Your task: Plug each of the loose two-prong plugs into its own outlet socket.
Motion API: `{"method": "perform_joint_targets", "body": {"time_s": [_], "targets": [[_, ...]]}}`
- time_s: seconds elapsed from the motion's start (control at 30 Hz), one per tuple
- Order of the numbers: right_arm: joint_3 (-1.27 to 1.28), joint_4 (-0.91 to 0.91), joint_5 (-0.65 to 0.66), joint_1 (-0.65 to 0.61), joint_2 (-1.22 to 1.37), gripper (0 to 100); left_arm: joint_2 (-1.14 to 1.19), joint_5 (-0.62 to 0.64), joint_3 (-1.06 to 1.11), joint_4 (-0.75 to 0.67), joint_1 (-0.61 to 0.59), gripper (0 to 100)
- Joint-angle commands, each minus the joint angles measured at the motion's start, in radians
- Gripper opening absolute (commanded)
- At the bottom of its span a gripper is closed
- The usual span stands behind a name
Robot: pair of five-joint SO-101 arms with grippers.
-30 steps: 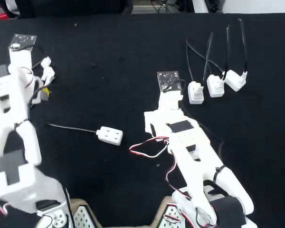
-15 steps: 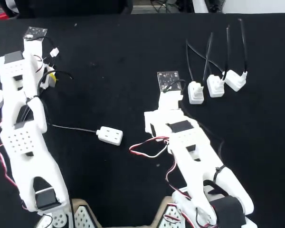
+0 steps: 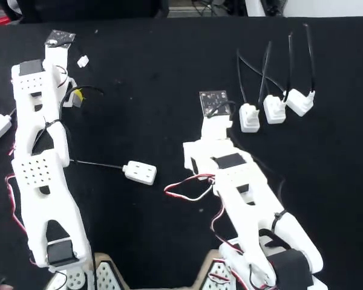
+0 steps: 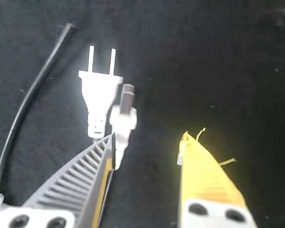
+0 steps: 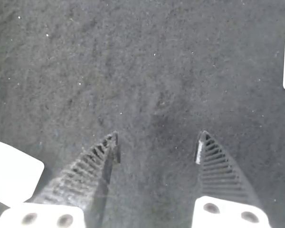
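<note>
Black table point(image 3: 145, 72), loose plug point(image 4: 99, 92) beside the wide left hand point(image 4: 147, 140), right hand point(image 5: 158, 137) wide too.

Black-cloth tbl point(image 3: 145, 60), dark stuff point(image 3: 97, 7) behind.

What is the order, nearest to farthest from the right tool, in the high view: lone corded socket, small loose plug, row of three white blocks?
1. The row of three white blocks, just right of the right tool.
2. The lone corded socket, in the middle.
3. The small loose plug, far left.
</note>
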Motion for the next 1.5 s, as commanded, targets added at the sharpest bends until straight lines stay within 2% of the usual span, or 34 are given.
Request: {"method": "perform_joint_targets", "body": {"time_s": [0.0,0.33,0.4,0.5,0.57,0.67,0.77,1.03,1.17,1.3,1.47], "targets": [[-0.062,0.003,-0.009,-0.014,-0.041,25.0,0.021,0.002,-0.062,-0.044,-0.016,22],[-0.062,0.003,-0.009,-0.014,-0.041,25.0,0.044,0.003,-0.054,-0.080,-0.039,22],[-0.062,0.003,-0.009,-0.014,-0.041,25.0,0.038,0.003,-0.062,-0.054,-0.039,17],[-0.062,0.003,-0.009,-0.014,-0.041,25.0,0.035,0.003,-0.064,-0.044,-0.039,2],[-0.062,0.003,-0.009,-0.014,-0.041,25.0,0.044,0.002,-0.062,-0.043,-0.045,6],[-0.062,0.003,-0.009,-0.014,-0.041,25.0,0.040,0.003,-0.054,-0.034,-0.048,3],[-0.062,0.003,-0.009,-0.014,-0.041,25.0,0.025,0.003,-0.101,0.051,-0.041,3],[-0.062,0.003,-0.009,-0.014,-0.041,25.0,0.005,0.005,-0.360,0.413,-0.022,3],[-0.062,0.003,-0.009,-0.014,-0.041,25.0,-0.011,0.130,-0.378,0.428,-0.044,3],[-0.062,0.003,-0.009,-0.014,-0.041,25.0,-0.089,0.186,-0.263,0.430,-0.051,3],[-0.062,0.003,-0.009,-0.014,-0.041,25.0,-0.351,0.204,0.105,0.427,0.002,3]]}}
